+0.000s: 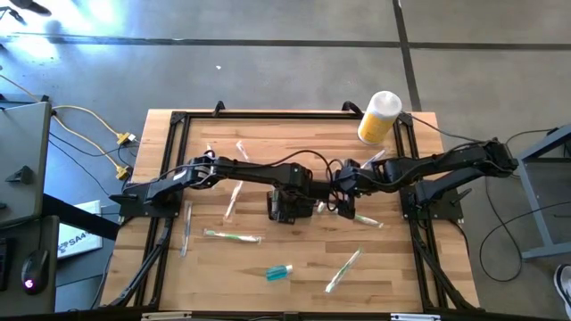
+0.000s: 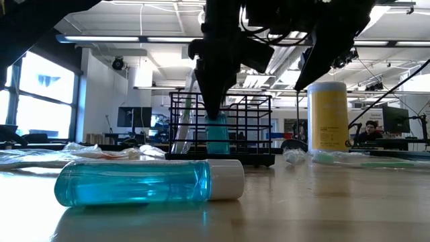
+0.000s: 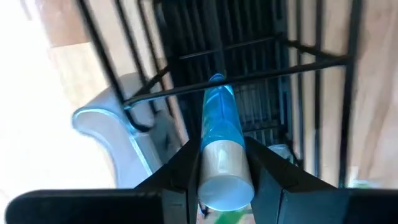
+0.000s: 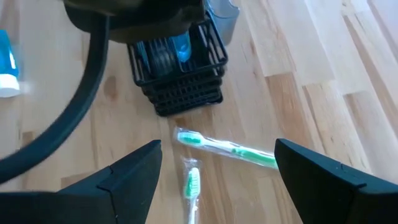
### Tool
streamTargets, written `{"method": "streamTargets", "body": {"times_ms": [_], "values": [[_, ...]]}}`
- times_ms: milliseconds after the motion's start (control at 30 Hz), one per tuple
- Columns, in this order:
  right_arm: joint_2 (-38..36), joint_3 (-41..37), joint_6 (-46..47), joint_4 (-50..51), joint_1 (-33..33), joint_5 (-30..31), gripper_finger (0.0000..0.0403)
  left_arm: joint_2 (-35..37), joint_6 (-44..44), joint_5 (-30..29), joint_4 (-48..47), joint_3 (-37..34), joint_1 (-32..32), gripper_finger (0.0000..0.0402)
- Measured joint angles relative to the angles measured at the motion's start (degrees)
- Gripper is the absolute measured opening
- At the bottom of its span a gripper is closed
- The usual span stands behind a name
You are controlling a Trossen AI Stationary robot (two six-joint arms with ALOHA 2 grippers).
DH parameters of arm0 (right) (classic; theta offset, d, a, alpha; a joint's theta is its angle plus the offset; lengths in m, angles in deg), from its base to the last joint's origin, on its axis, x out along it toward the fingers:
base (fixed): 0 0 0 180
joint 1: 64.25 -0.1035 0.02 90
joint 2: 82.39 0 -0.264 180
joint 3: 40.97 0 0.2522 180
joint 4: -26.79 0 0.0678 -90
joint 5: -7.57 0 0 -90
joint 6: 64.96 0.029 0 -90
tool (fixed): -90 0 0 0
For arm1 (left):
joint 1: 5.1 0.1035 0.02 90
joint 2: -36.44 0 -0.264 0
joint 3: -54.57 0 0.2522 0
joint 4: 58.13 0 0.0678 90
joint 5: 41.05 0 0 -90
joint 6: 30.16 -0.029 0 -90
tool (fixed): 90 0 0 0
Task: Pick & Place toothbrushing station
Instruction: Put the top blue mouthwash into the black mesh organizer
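The black wire-mesh caddy (image 1: 284,210) stands on the wooden table at its middle; it also shows in the low view (image 2: 259,128) and the right wrist view (image 4: 186,87). My left gripper (image 3: 225,155) is above it, shut on a blue tube with a white cap (image 3: 219,118). The tube points down into the caddy (image 2: 217,138). My right gripper (image 4: 217,168) is open and empty just right of the caddy (image 1: 344,201), above two wrapped green toothbrushes (image 4: 227,148). My left gripper pinches the tube's white cap end (image 3: 225,177) between its two fingers (image 3: 186,171), one on each side. The fingers come from above, pointing down along the tube. The tube stands upright, its blue end down inside the caddy; whether it touches the caddy's floor I cannot tell.
A second blue tube (image 1: 278,272) lies near the front edge (image 2: 134,183). Wrapped toothbrushes lie scattered (image 1: 232,236) (image 1: 343,270) (image 1: 234,198). A yellow cylinder with a white lid (image 1: 379,116) stands at the far right. A clear plastic piece (image 3: 106,118) lies beside the caddy.
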Motion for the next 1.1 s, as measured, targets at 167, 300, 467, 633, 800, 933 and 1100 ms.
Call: {"method": "streamTargets", "body": {"times_ms": [167,300,467,633,800,933,1100], "values": [[0.0,-0.02,-0.05,0.06,0.0,0.03,0.0304,-0.02,0.09,-0.42,-0.49,-0.02,0.02,0.0086],[0.0,-0.02,-0.02,0.04,0.0,0.11,0.0304,-0.03,-0.88,0.42,-0.44,-0.05,0.07,0.0086],[0.0,-0.02,-0.03,0.19,0.0,0.1,0.0304,-0.07,-0.71,0.82,0.07,-0.13,0.07,0.0123],[0.07,-0.15,-0.03,0.66,0.0,-0.02,0.0304,-0.22,-0.7,1.73,0.44,-0.22,0.04,0.0175],[0.07,-0.15,-0.03,0.54,0.0,-0.01,0.0304,-0.19,-0.75,1.77,0.62,-0.22,0.02,0.0183],[0.07,-0.15,-0.01,0.55,0.0,-0.01,0.0304,-0.17,-0.77,1.52,0.63,-0.2,0.02,0.0179],[0.07,-0.15,-0.01,0.58,0.0,-0.01,0.0304,-0.17,-0.88,1.32,0.59,-0.09,0.02,0.0179]]}}
